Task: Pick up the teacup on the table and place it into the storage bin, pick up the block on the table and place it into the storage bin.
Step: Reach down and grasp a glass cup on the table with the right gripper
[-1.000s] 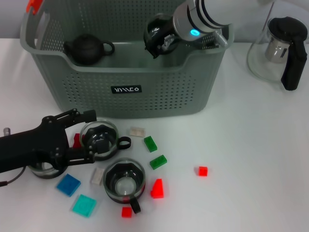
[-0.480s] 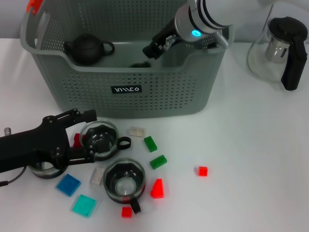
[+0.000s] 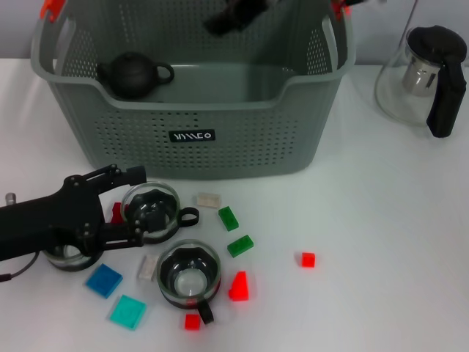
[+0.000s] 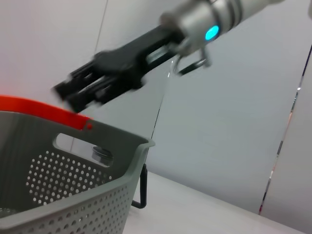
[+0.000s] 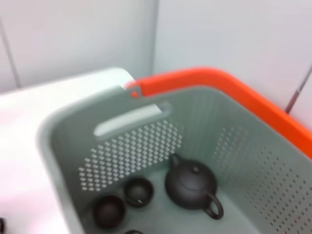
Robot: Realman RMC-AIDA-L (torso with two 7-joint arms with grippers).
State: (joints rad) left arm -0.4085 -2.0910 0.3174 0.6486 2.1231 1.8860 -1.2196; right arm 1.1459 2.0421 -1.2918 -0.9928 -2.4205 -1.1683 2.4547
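The grey-green storage bin (image 3: pixel 190 139) stands at the back of the table, and the right wrist view shows two small dark teacups (image 5: pixel 138 190) on its floor beside a black teapot (image 5: pixel 191 184). High over the bin's back wall, my right gripper (image 3: pixel 220 22) is open and holds nothing; the left wrist view shows it above the bin's rim (image 4: pixel 66 95). My left gripper (image 3: pixel 135 207) hovers well above the table at the front left, open, its fingers in the air above a glass teacup (image 3: pixel 150 213). Another teacup (image 3: pixel 189 273) stands in front. Blocks include a green block (image 3: pixel 228 218) and a red block (image 3: pixel 308 259).
More loose blocks lie around the cups: blue (image 3: pixel 103 280), teal (image 3: pixel 127 311), red (image 3: pixel 238 286), green (image 3: pixel 239 245) and clear (image 3: pixel 209 199). A third glass cup (image 3: pixel 64 258) sits partly under my left arm. A glass kettle with a black handle (image 3: pixel 425 73) stands at the back right.
My right gripper let go of a dark teacup inside the bin, then rose up and back out of it. The left arm has not moved.
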